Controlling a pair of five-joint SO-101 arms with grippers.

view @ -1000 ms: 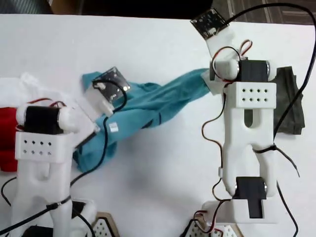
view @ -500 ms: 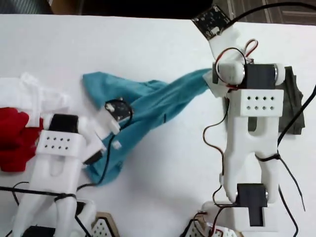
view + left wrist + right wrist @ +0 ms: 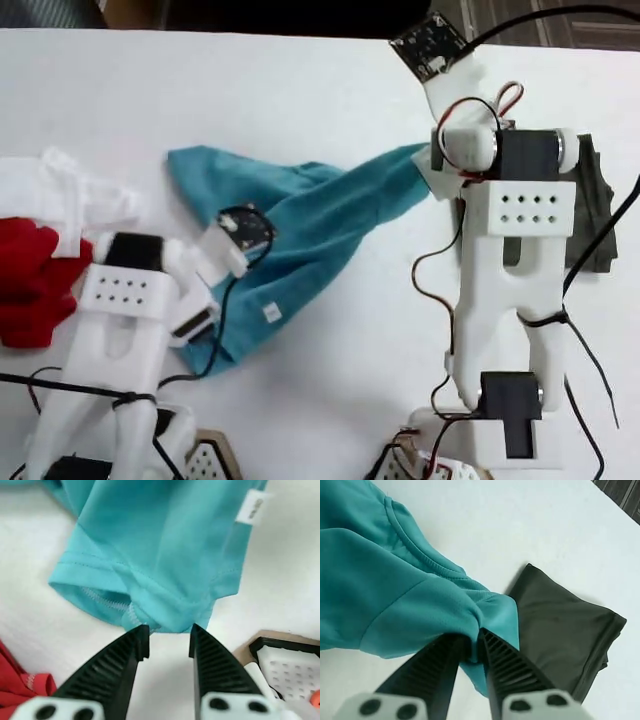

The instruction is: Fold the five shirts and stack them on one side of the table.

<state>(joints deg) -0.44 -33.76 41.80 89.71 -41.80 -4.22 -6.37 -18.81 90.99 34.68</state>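
One teal shirt (image 3: 310, 215) runs lengthwise from the right gripper (image 3: 474, 639), clamped on one end, to the left gripper (image 3: 168, 631), parted just short of its hem.

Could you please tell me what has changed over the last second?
The left gripper drew back across the teal shirt toward its own base and now stands open at the hem; the shirt's near part spread out. The right gripper stayed shut on the shirt's other end, beside the dark shirt.

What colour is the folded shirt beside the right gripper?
Dark grey-green; the folded shirt shows best in the right wrist view.
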